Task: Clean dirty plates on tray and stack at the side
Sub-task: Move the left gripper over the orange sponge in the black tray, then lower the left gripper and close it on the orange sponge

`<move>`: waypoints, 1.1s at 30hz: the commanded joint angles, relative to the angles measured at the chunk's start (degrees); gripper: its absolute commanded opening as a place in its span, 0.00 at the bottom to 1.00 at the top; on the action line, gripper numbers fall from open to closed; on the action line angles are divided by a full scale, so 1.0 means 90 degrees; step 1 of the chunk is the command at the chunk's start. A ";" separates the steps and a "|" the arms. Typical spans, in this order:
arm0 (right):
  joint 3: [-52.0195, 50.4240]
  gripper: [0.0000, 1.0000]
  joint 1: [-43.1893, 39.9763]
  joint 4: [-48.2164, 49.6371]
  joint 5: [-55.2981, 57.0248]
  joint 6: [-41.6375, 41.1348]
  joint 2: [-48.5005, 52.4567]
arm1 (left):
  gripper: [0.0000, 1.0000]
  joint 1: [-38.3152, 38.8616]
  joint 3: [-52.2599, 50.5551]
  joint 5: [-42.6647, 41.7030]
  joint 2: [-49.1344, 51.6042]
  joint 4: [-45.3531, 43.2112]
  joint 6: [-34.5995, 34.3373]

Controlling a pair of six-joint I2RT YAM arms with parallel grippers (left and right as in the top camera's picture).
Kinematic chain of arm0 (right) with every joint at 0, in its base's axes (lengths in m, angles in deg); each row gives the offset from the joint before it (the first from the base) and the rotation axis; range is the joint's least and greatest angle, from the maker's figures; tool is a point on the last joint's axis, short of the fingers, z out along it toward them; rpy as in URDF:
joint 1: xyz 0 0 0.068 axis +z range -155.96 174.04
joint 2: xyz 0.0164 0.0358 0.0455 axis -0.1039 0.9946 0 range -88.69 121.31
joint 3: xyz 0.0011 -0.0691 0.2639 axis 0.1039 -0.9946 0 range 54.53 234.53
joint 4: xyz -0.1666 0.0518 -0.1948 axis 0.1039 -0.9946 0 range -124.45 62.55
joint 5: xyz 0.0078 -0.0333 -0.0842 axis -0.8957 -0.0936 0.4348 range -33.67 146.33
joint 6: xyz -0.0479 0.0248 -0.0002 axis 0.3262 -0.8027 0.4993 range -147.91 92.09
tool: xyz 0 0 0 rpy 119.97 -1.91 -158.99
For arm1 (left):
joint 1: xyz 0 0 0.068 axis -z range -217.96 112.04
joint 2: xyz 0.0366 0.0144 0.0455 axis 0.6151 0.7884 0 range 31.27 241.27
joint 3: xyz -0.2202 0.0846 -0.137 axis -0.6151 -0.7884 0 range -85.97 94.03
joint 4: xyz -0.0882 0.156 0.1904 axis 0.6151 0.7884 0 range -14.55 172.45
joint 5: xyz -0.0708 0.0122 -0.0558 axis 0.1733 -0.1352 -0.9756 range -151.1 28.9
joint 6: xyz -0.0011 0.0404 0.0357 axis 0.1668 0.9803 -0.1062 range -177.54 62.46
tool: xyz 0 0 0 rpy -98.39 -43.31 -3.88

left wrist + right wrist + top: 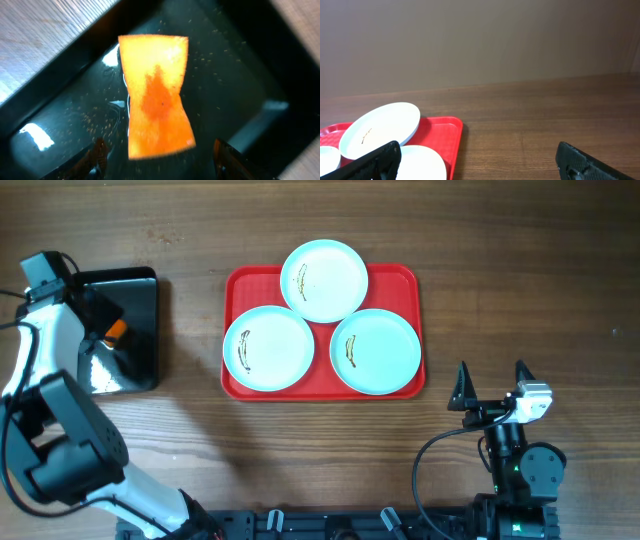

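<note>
My left end effector [160,160], fingers spread, hangs over the glossy black rectangular tray [148,330] at frame left. Its low rim hems me in, and an orange rectangular sponge [157,95] lies just ahead. Three round pale plates [375,351] crowd the red plastic tray [398,283] at centre. The wooden tabletop [540,290] lies open around my spread right end effector [492,385].

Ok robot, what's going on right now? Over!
Left hand open over the orange sponge in the black tray. Right hand open, near the red tray. Three smeared plates on it, none stacked. Nothing covering them.
</note>
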 commanded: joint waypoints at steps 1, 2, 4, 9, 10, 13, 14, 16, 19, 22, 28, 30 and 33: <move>-0.0007 1.00 -0.0027 0.0034 0.0068 -0.0063 -0.0032 | 0.64 -0.0058 0.0134 0.0126 0.0379 -0.0158 -0.0083; -0.0007 1.00 -0.0027 0.0034 0.0068 -0.0066 -0.0032 | 0.64 -0.0056 0.0134 0.0126 0.0442 -0.0204 -0.0083; -0.0007 1.00 -0.0027 0.0034 0.0068 -0.0063 -0.0032 | 0.64 -0.0053 0.0134 0.0131 0.0576 -0.0313 -0.0080; -0.0007 1.00 -0.0027 0.0034 0.0068 -0.0063 -0.0032 | 0.76 -0.0053 0.0134 0.0126 0.0743 -0.0627 -0.0075; -0.0007 1.00 -0.0027 0.0034 0.0068 -0.0066 -0.0032 | 0.77 -0.0053 0.0134 0.0124 0.0750 -0.0668 -0.0075; -0.0007 1.00 -0.0027 0.0034 0.0068 -0.0063 -0.0032 | 0.73 -0.0053 0.0131 0.0124 0.0775 -0.0692 -0.0078; -0.0007 1.00 -0.0027 0.0034 0.0068 -0.0066 -0.0032 | 0.70 -0.0053 0.0131 0.0124 0.0799 -0.0692 -0.0078; -0.0007 1.00 -0.0027 0.0034 0.0068 -0.0063 -0.0032 | 0.67 -0.0053 0.0126 0.0124 0.0884 -0.0687 -0.0075; -0.0007 1.00 -0.0027 0.0034 0.0068 -0.0063 -0.0032 | 0.67 -0.0053 0.0126 0.0124 0.1090 -0.0631 -0.0075; -0.0007 1.00 -0.0027 0.0034 0.0068 -0.0063 -0.0032 | 0.61 -0.0053 0.0126 0.0126 0.1151 -0.0583 -0.0053; -0.0007 1.00 -0.0027 0.0034 0.0068 -0.0063 -0.0032 | 0.04 -0.0053 0.0126 0.0126 0.1151 -0.0410 -0.0056; -0.0007 1.00 -0.0027 0.0034 0.0068 -0.0066 -0.0032 | 0.04 -0.0053 0.0129 0.0126 0.1141 -0.0279 -0.0053; -0.0007 1.00 -0.0027 0.0034 0.0068 -0.0066 -0.0032 | 0.04 -0.0053 0.0129 0.0124 0.1090 -0.0053 -0.0053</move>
